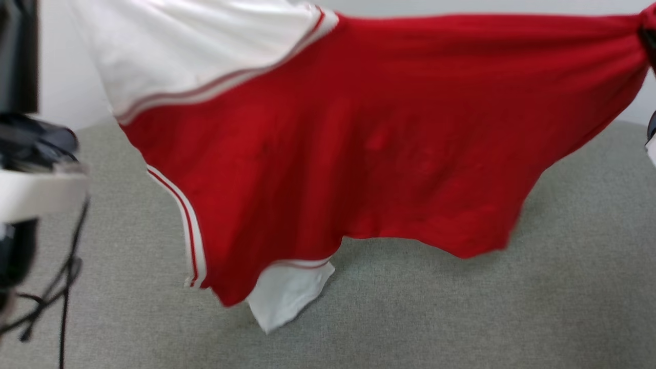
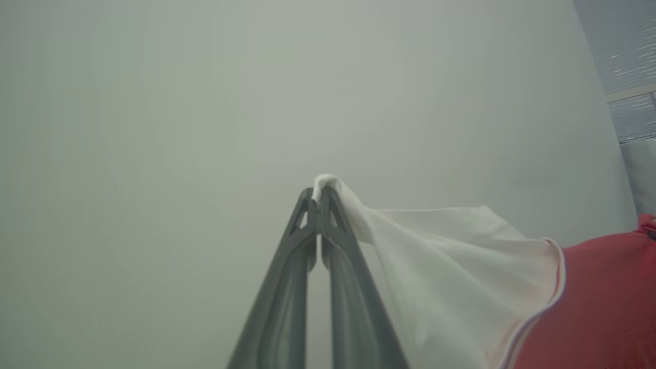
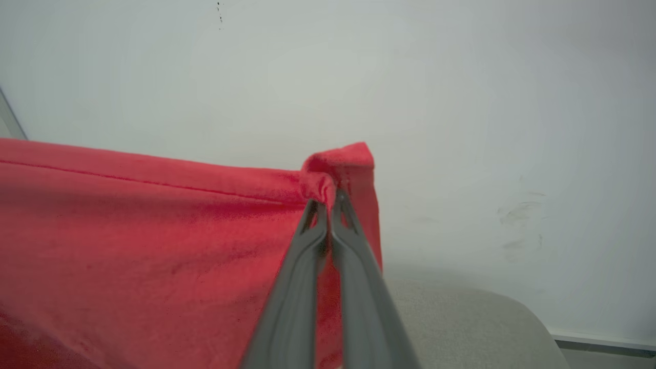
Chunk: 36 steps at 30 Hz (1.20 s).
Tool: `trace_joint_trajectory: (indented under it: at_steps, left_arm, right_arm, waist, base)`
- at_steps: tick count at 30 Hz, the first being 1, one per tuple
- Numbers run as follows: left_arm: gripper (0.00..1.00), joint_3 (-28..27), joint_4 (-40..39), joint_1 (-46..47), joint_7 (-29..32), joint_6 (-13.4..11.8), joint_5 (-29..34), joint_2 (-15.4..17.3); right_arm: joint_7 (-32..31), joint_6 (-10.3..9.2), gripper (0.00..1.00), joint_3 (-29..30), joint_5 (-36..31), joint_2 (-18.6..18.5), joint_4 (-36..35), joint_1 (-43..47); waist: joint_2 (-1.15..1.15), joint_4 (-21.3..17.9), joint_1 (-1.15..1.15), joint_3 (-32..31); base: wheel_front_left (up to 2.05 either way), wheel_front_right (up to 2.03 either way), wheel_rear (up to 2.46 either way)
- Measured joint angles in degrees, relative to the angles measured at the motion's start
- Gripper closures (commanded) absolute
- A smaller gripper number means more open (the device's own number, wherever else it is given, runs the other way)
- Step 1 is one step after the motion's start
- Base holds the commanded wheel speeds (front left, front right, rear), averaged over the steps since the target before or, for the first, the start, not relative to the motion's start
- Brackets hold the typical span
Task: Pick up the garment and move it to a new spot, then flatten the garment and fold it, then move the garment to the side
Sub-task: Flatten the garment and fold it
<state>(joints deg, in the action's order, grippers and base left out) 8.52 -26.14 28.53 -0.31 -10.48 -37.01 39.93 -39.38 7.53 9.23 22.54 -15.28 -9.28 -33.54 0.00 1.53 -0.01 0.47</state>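
Observation:
The garment (image 1: 359, 143), a red shirt with white sleeves and red-white trim, hangs stretched wide above the grey surface (image 1: 512, 318). Its lower hem and one white sleeve (image 1: 287, 294) dangle close to the surface. In the left wrist view my left gripper (image 2: 319, 192) is shut on a bunched tip of the white sleeve (image 2: 451, 266). My right gripper (image 3: 328, 205) is shut on a pinched red corner of the garment (image 3: 154, 230). The right end of the garment (image 1: 643, 25) bunches at the head view's upper right edge.
A pale wall (image 3: 461, 102) stands behind the grey padded surface (image 3: 461, 323). My left arm's dark and white body with loose black cables (image 1: 36, 205) fills the head view's left edge.

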Motion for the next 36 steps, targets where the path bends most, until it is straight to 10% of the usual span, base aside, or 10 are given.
trace_joint_trajectory:
  at_steps: [11,21,36]
  left_arm:
    - [1.0,-0.67,7.0,17.27,3.99,6.42,-1.1,5.2]
    - [1.0,4.14,24.68,41.31,2.43,14.9,4.59,7.15]
    - [1.0,13.07,58.4,76.28,-11.69,17.98,15.74,-0.81]
  right_arm:
    - [1.51,0.01,1.0,3.72,-1.79,0.69,-1.44,-9.81]
    - [8.37,0.09,1.0,3.42,-8.64,-1.31,10.87,-30.61]
    - [24.59,0.46,1.0,1.93,-24.25,-0.64,39.61,-60.44]
  waist:
    - [0.0,-0.76,0.01,9.03]
    - [0.0,-0.43,0.02,21.52]
    - [0.0,0.85,0.03,36.8]
  base:
    - [0.0,0.0,0.0]
    - [0.0,0.0,0.0]
    - [0.0,0.0,0.0]
